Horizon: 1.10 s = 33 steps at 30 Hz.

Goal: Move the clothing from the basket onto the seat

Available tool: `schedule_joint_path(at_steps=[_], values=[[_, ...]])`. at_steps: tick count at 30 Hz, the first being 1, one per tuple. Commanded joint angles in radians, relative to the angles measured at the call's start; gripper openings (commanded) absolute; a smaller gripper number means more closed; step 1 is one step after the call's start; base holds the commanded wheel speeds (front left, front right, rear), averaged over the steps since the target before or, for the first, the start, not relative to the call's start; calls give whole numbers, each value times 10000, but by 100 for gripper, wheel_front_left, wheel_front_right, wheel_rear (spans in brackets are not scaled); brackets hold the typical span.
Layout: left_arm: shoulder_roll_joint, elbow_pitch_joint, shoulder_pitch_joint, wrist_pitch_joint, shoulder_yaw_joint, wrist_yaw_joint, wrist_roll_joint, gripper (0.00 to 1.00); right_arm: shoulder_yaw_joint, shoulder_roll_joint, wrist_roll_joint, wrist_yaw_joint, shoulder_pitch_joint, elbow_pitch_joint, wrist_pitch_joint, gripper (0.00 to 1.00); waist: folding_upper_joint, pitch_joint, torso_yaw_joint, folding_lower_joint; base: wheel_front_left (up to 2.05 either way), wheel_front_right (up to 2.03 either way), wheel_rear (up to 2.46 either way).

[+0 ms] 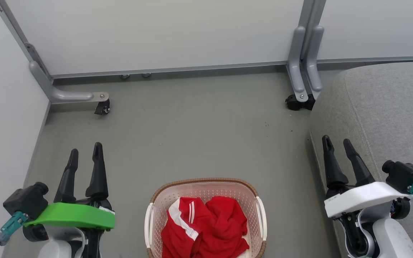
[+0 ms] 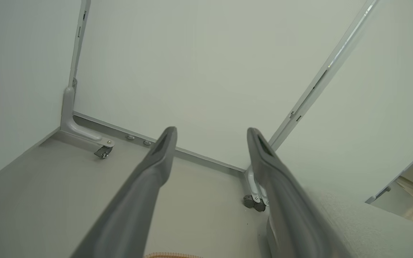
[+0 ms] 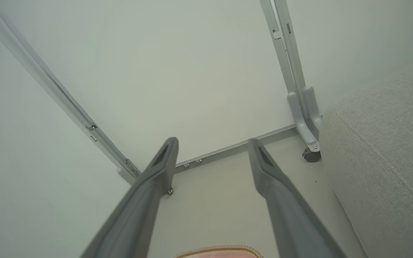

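A grey-green floor (image 1: 192,125) is stretching to pale partition walls (image 1: 174,32). Near centre, the cream perforated plastic basket (image 1: 206,181) is holding the crumpled red, white-striped clothing (image 1: 206,225). The grey fabric seat (image 1: 389,107) is sitting at right. The left gripper (image 1: 85,150) and right gripper (image 1: 336,140) are hanging wide open, empty.

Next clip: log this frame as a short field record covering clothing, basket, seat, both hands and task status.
clothing: red with white stripes, bunched inside the basket
basket: on the floor, between the two hands
seat: grey, right of the basket
left hand: open, holding nothing
right hand: open, holding nothing, by the seat's edge
status: clothing not yet moved
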Motion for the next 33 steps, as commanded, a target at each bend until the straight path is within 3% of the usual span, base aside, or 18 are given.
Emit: schedule_joint_path(at_steps=[1, 17, 33], values=[[102, -51, -56, -101, -19, -36, 351, 100, 27, -59, -364, 43, -223, -99, -103, 100, 0, -5, 2, 0, 0, 0, 0], [78, 454, -7, -498, -31, 40, 2411, 100, -123, 132, -2267, 49, -143, 112, -63, 100, 0, -25, 14, 0, 0, 0, 0], [-18, 1024, -20, -838, 25, 69, 3766, 100, -190, 242, -3657, 47, -53, 196, 66, 100, 0, -13, 28, 0, 0, 0, 0]])
